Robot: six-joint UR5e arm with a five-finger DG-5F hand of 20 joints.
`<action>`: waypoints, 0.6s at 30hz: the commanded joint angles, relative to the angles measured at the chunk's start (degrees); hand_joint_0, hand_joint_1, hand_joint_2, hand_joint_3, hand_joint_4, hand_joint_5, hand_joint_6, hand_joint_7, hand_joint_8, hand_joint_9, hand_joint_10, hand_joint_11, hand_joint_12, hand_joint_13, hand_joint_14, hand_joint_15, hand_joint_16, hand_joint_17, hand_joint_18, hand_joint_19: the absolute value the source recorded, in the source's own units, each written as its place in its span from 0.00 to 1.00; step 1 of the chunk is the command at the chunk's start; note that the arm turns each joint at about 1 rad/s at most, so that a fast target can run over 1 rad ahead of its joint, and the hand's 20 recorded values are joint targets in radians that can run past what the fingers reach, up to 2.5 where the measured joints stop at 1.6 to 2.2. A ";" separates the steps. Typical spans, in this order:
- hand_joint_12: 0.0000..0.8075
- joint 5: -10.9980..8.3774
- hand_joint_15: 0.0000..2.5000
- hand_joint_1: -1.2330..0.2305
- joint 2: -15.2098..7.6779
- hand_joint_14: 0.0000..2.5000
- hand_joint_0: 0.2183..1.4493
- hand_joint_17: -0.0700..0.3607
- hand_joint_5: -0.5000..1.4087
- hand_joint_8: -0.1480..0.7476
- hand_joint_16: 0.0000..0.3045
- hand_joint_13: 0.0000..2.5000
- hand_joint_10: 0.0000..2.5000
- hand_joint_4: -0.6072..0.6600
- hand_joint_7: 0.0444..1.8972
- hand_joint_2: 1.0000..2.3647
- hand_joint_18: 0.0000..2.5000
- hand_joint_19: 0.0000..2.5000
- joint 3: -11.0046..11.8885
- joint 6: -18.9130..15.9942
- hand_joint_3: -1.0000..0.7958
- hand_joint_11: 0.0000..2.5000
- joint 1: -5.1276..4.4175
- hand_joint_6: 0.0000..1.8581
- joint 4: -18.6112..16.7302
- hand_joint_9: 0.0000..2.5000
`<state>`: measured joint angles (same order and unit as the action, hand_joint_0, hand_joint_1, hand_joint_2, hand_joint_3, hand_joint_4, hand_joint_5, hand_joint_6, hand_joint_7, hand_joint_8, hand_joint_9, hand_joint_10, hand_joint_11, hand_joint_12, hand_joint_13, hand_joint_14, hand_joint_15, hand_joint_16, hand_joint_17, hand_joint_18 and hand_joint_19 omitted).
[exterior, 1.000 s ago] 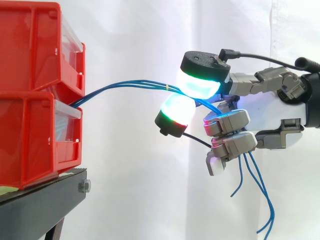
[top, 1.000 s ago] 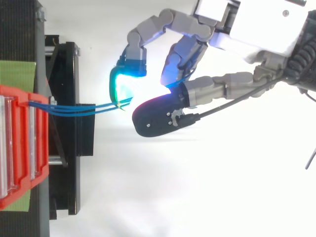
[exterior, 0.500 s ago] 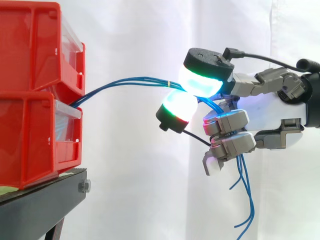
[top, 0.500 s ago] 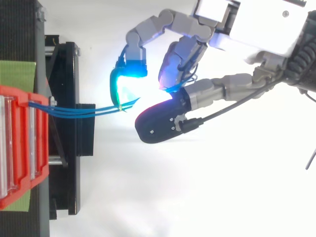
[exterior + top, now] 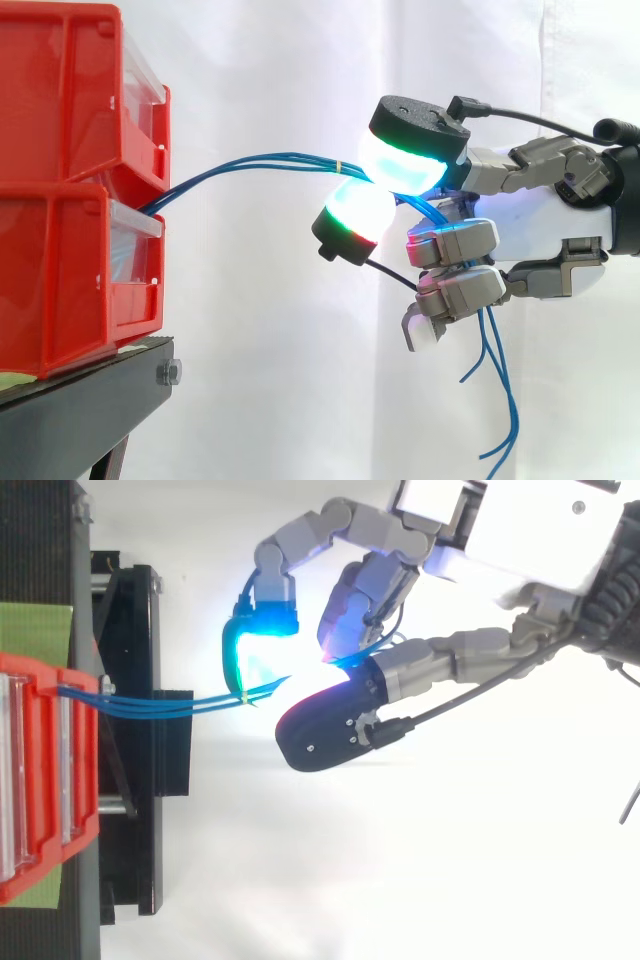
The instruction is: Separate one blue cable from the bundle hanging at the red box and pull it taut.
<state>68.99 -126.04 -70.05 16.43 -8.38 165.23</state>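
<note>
side view: hand point(image 5: 520, 225) pinching blue cables point(image 5: 270, 163)

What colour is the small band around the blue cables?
The small band is pale yellow, clearest in side view.

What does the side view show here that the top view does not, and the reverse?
Side view: the red bins stacked one on the other, and the cables' loose ends hanging below the hand. Top view: the cables lying side by side as they leave the bin front, and the fingers closing on them from both sides. Both: the blue cables running from the bins to the hand, a pale tie round them, and the fingers pinching them. The cables curve rather than run straight.
</note>
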 commanded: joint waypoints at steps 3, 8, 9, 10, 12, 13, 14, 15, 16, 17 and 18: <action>0.35 0.00 0.63 0.22 -0.08 0.01 0.49 0.36 0.15 0.29 0.12 0.50 0.09 0.30 0.59 0.00 0.31 0.28 0.00 0.00 0.28 0.71 0.03 0.49 0.00 0.51; 0.35 0.00 0.63 0.21 0.01 0.01 0.46 0.36 0.16 0.30 0.12 0.49 0.08 0.31 0.59 0.00 0.31 0.27 0.00 0.00 0.28 0.72 0.03 0.49 0.00 0.51; 0.35 0.00 0.63 0.21 0.01 0.01 0.45 0.36 0.16 0.29 0.12 0.49 0.08 0.31 0.59 0.00 0.30 0.27 0.00 0.00 0.28 0.72 0.03 0.49 0.00 0.51; 0.35 0.00 0.63 0.21 0.01 0.01 0.45 0.36 0.16 0.29 0.12 0.49 0.08 0.31 0.59 0.00 0.30 0.27 0.00 0.00 0.28 0.72 0.12 0.49 0.00 0.51; 0.35 0.09 0.62 0.21 -0.08 0.01 0.44 0.36 0.16 0.28 0.12 0.49 0.07 0.31 0.59 0.00 0.30 0.27 0.00 0.00 0.28 0.72 0.21 0.49 0.00 0.51; 0.34 0.18 0.62 0.21 0.01 0.01 0.43 0.36 0.16 0.28 0.12 0.49 0.07 0.31 0.58 0.00 0.30 0.27 0.00 0.00 0.28 0.73 0.21 0.49 0.00 0.51; 0.34 0.18 0.62 0.20 0.01 0.01 0.42 0.36 0.16 0.30 0.13 0.49 0.07 0.31 0.58 0.00 0.30 0.27 0.00 0.00 0.28 0.72 0.29 0.49 0.00 0.51; 0.35 0.18 0.62 0.19 0.01 0.01 0.41 0.36 0.16 0.28 0.13 0.49 0.07 0.31 0.57 0.00 0.30 0.27 0.00 0.00 0.28 0.73 0.38 0.49 0.00 0.51; 0.34 0.18 0.62 0.18 0.01 0.01 0.39 0.36 0.16 0.29 0.13 0.49 0.07 0.31 0.57 0.00 0.30 0.27 0.00 0.00 0.28 0.73 0.38 0.49 0.00 0.51; 0.35 0.18 0.63 0.16 0.01 0.01 0.36 0.36 0.16 0.29 0.13 0.49 0.06 0.31 0.57 0.00 0.30 0.27 0.00 0.00 0.28 0.73 0.38 0.49 0.00 0.51; 0.35 0.18 0.63 0.16 0.01 0.01 0.36 0.36 0.16 0.29 0.13 0.49 0.06 0.32 0.57 0.00 0.30 0.27 0.00 0.00 0.28 0.73 0.38 0.49 0.00 0.51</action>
<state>69.14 -126.04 -70.05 16.44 -8.06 165.24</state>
